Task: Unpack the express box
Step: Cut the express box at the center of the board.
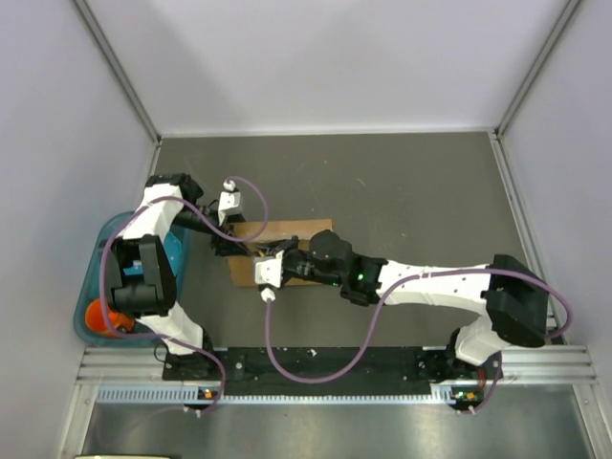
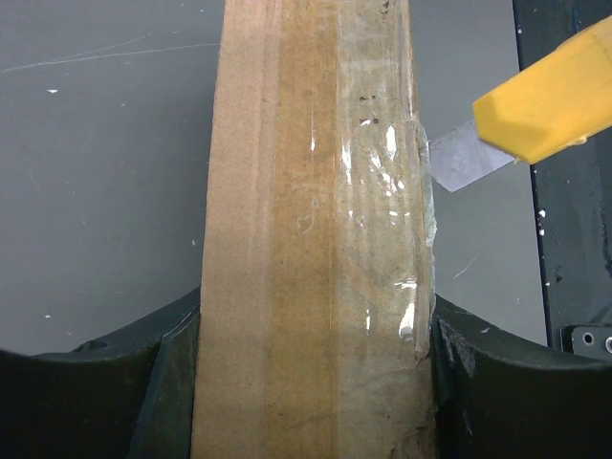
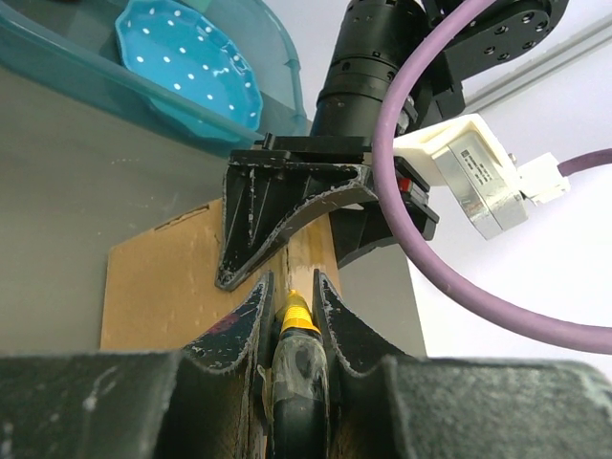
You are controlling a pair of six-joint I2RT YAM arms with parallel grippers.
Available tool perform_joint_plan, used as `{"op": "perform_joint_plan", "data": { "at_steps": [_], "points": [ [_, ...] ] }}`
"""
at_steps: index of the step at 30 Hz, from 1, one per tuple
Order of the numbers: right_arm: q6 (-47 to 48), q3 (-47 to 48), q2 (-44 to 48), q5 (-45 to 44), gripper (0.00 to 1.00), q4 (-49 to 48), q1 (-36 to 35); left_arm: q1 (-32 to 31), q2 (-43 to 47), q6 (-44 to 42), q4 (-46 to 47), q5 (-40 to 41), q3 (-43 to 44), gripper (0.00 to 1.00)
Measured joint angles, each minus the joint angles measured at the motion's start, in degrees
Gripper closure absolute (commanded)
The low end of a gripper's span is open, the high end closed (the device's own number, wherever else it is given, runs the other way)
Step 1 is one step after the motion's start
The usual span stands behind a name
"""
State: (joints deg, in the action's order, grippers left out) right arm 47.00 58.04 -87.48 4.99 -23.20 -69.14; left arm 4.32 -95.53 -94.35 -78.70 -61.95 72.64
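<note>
The express box [image 1: 290, 232] is a flat brown cardboard box in the middle of the table. My left gripper [image 1: 232, 244] is shut on its left edge. In the left wrist view its dark fingers [image 2: 497, 382] press both faces of the taped cardboard [image 2: 306, 239]. My right gripper [image 1: 275, 265] is shut on a yellow utility knife [image 3: 298, 320] over the box. In the left wrist view the knife [image 2: 555, 96] has its steel blade [image 2: 459, 158] out, with the tip touching the clear tape on the box's edge. The right wrist view shows the box [image 3: 163, 287] under the left gripper [image 3: 287, 196].
A teal bin [image 1: 88, 287] stands at the left edge of the table, holding a blue plate [image 3: 191, 67] and an orange object [image 1: 96, 314]. Grey walls close in the table on three sides. The arm bases stand on a black rail [image 1: 316, 363] along the near edge.
</note>
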Motion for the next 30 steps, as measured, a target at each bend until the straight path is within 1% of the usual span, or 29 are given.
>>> {"op": "perform_joint_plan", "data": {
  "at_steps": [9, 23, 30],
  "points": [
    [1.16, -2.25, 0.72, -0.61, 1.0, -2.14, 0.02, -0.24, 0.0, 0.0, 0.0, 0.02, 0.0, 0.8],
    [1.22, -7.02, 6.91, -2.16, 1.0, -0.17, 0.02, -1.46, -0.37, 0.09, 0.2, -0.33, 0.26, 0.81],
    [0.96, -7.08, 7.61, -3.08, 1.0, 0.85, 0.02, -1.46, -0.61, 0.46, 0.2, -0.31, 0.57, 0.81]
  ]
}}
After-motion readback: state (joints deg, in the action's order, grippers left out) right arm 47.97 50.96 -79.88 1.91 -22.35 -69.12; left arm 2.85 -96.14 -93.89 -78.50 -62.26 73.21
